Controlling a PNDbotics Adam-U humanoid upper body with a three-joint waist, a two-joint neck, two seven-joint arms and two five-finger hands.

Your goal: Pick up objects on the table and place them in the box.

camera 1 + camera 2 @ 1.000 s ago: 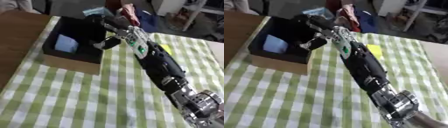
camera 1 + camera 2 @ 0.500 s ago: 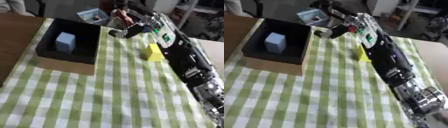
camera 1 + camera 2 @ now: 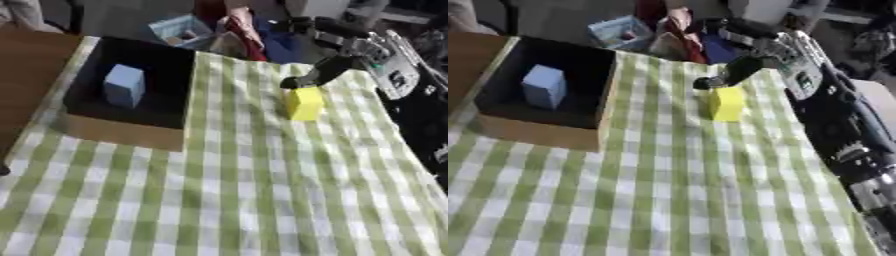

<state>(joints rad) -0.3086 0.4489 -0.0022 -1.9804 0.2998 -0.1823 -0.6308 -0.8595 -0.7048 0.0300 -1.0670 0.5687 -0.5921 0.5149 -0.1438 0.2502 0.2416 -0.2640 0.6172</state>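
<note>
Right hand [image 3: 328,70] has swung away from over the box since a second ago and now sits at the far side of the worktop, above and just behind the yellow block [image 3: 304,103]. Fingers point down-left with the tips just over the block's top far edge; looks relaxed, not curled round anything, nothing held. Can't tell if the tips actually touch the block. Left hand not in view save for a fingertip at the left edge.

Yellow block stands on the green checked cloth [image 3: 245,190], well right of the box [image 3: 122,132]. Blue block [image 3: 123,85] already sits inside the box, upright, left of centre.

Step in hand, by my read: grasp the yellow block. To do it well: lower so fingers and thumb straddle opposite faces, close square on, lift straight up, then clear the box's near-right wall before releasing beside the blue block.
</note>
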